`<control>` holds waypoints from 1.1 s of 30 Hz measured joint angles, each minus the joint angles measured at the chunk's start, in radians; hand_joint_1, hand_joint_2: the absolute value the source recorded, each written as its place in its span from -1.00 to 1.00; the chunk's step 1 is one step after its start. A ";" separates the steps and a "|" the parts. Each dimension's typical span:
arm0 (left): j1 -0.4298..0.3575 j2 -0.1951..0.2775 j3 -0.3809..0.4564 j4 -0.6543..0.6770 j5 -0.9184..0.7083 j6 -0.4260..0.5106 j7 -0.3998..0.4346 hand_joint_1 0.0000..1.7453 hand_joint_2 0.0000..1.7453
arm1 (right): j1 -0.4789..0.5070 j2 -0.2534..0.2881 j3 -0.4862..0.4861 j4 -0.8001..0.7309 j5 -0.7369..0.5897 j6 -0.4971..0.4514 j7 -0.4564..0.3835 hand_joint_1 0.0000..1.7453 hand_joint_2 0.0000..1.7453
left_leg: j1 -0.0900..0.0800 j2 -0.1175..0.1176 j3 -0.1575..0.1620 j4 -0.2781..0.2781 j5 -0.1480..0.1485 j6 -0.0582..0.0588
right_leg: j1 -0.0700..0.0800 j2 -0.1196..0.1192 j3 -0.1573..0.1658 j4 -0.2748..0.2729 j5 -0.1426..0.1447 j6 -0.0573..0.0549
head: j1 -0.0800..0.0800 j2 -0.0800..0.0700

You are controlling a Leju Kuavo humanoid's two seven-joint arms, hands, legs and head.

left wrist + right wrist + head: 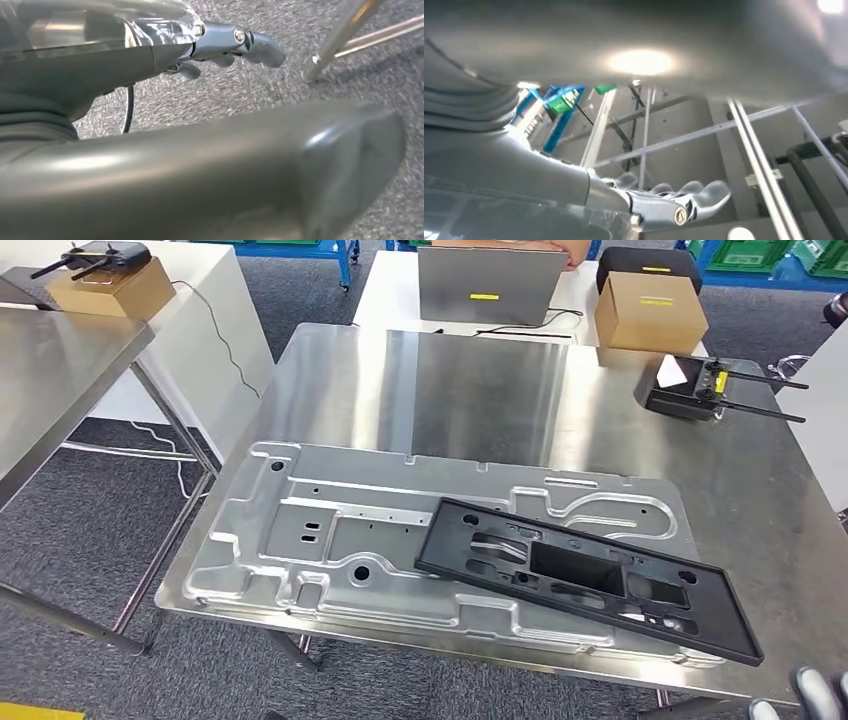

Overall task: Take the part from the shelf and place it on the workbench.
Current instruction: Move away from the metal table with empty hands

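Steel desk is filling the middle of your head view, and a large silver stamped metal panel is lying flat on its near half. The task's part, a black rectangular plastic frame with cut-outs, is lying on top of that panel toward your right, tilted so its long side is running diagonally, with its near right corner reaching the desk's near edge. Nothing is touching the frame.

Your right hand is just peeking in at the lower right corner of the head view, near the frame's corner but apart from it. In the right wrist view the right hand's fingers are stretching out side by side, slightly curved, holding nothing.

Your left hand is hanging over grey carpet beside a metal desk leg. Its fingers are extending loosely and gripping nothing.

At the desk's far right, a cardboard box is sitting beside a black device with antennas. Behind the desk, a grey laptop is standing on a white table. A second cardboard box is sitting at the far left.
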 joint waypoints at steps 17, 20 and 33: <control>0.001 -0.005 0.001 0.000 -0.003 0.002 0.003 -1.00 -1.00 | -0.013 -0.009 0.001 0.029 -0.014 0.000 -0.003 -1.00 -1.00 | -0.016 -0.002 0.042 0.003 -0.035 0.016 | 0.011 -0.008 -0.020 0.005 0.027 -0.016 | -0.047 0.000; -0.001 -0.005 0.001 0.000 -0.004 0.004 0.003 -1.00 -1.00 | -0.010 -0.009 0.000 0.029 -0.016 0.000 -0.003 -1.00 -1.00 | -0.014 0.004 0.027 0.000 -0.021 0.039 | 0.010 -0.008 -0.050 0.075 -0.038 -0.008 | -0.030 0.000; -0.001 -0.010 0.002 0.000 -0.007 0.004 0.003 -1.00 -1.00 | -0.008 -0.008 0.000 0.031 -0.018 0.000 -0.003 -1.00 -1.00 | -0.023 0.011 -0.013 0.004 0.016 0.014 | 0.023 -0.010 0.058 -0.031 -0.013 -0.039 | -0.005 0.000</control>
